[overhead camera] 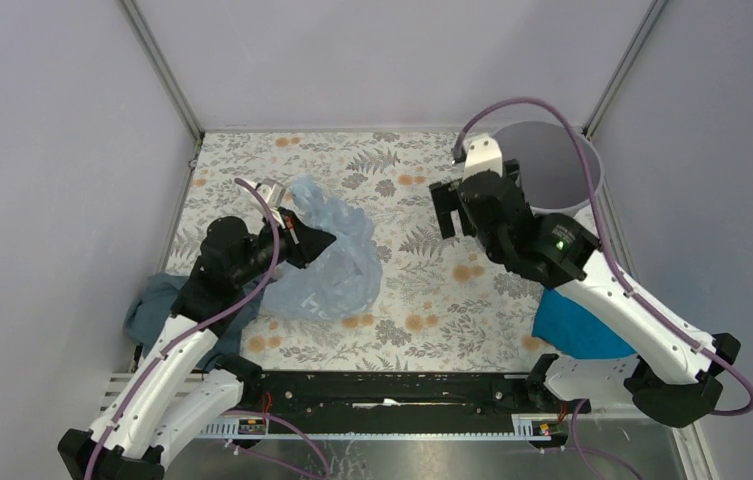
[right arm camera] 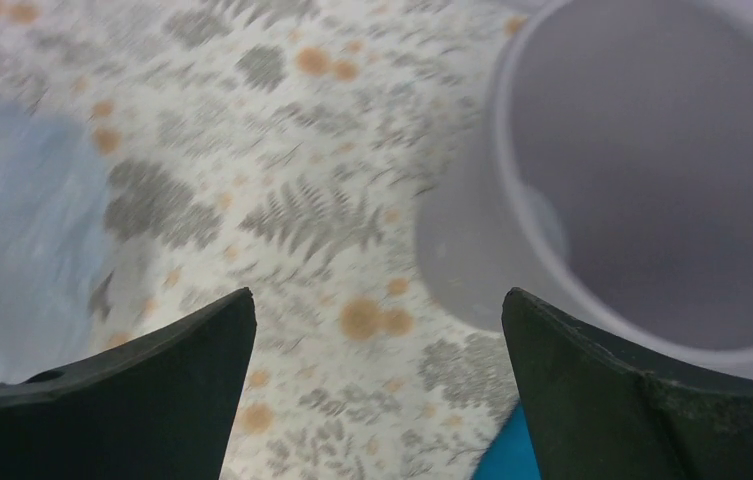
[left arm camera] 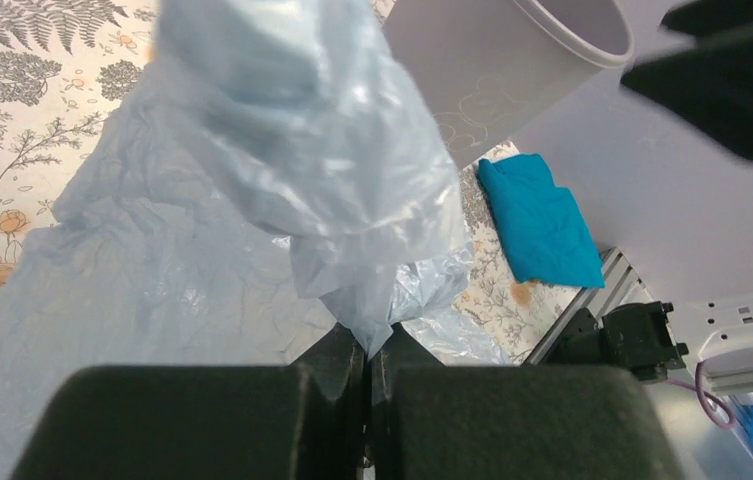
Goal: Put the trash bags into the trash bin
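Left gripper (left arm camera: 367, 345) is clamped tight on a tuft of the trash bag (left arm camera: 252, 200); film bunches just ahead of its tips, the rest trailing onto the table (overhead camera: 432, 300) beneath; right gripper (right arm camera: 377, 297) gapes wide, holding nothing, trash bin (right arm camera: 652, 170) just ahead and to its right; bin looks empty; grasp made, I'd say, carry and drop both left to do.

Even, diffuse light from above, soft faint shadows, top view sharp and bright, pale sheen on bag (left arm camera: 282, 150) film in left wrist view, top edge there soft, right wrist view blurred throughout, table (right arm camera: 302, 220) print smeared, bin (right arm camera: 652, 180) hazy, right fingers (right arm camera: 132, 400) near-black
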You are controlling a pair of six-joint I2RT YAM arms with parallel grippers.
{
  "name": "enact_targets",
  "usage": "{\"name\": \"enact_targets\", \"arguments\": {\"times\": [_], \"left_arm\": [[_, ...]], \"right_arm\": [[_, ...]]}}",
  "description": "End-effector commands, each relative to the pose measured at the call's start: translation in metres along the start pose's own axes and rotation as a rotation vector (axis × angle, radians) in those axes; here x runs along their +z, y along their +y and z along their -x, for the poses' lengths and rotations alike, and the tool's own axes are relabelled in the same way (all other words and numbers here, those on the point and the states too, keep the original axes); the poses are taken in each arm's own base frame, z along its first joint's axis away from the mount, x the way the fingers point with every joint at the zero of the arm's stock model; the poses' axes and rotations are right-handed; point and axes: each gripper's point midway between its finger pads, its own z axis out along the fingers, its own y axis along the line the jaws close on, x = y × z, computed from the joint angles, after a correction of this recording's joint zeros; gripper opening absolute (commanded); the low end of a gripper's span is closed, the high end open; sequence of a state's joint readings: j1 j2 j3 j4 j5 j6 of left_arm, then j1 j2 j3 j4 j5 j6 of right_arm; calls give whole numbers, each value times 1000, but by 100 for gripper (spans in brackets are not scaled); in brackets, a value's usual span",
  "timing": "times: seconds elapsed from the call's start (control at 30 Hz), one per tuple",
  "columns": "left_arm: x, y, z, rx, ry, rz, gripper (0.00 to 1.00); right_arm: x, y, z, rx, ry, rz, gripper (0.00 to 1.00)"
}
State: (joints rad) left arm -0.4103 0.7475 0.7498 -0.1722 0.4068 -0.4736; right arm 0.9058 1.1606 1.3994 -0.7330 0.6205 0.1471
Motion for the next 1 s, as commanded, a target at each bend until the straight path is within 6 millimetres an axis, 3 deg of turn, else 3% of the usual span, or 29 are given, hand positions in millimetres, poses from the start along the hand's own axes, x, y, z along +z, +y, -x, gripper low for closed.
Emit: {"name": "enact_targets", "arguments": {"times": [0.0, 0.13, 0.33, 0.5, 0.57, 0.67, 0.8, 0.9, 0.97], "left_arm": [[-7, -11, 2, 32, -14, -48, 0], [-15, -17, -4, 12, -20, -80, 0], [-24, -19, 5, 36, -58, -56, 0], [-28, -21, 16, 59, -74, -40, 0], [-29, -21, 17, 60, -66, -30, 0], [-31, -17, 13, 36, -49, 1, 0], [-38, -19, 9, 6, -44, 5, 0], [-44, -25, 9, 16, -55, -21, 0], [-46, -31, 8, 46, -56, -58, 0]], "right_arm": [[3, -65, 24, -35, 43, -303, 97], [39, -94, 21, 39, 150, -314, 96], [78, -96, 4, 11, 267, -278, 97], [95, -97, -21, -28, 357, -304, 85], [98, -89, -26, -24, 357, -254, 73], [101, -54, -35, -21, 361, -42, 64], [95, -30, -47, -12, 377, 82, 35], [85, -17, -43, -47, 373, 110, 19], [74, 5, -39, -108, 366, 180, 12]]}}
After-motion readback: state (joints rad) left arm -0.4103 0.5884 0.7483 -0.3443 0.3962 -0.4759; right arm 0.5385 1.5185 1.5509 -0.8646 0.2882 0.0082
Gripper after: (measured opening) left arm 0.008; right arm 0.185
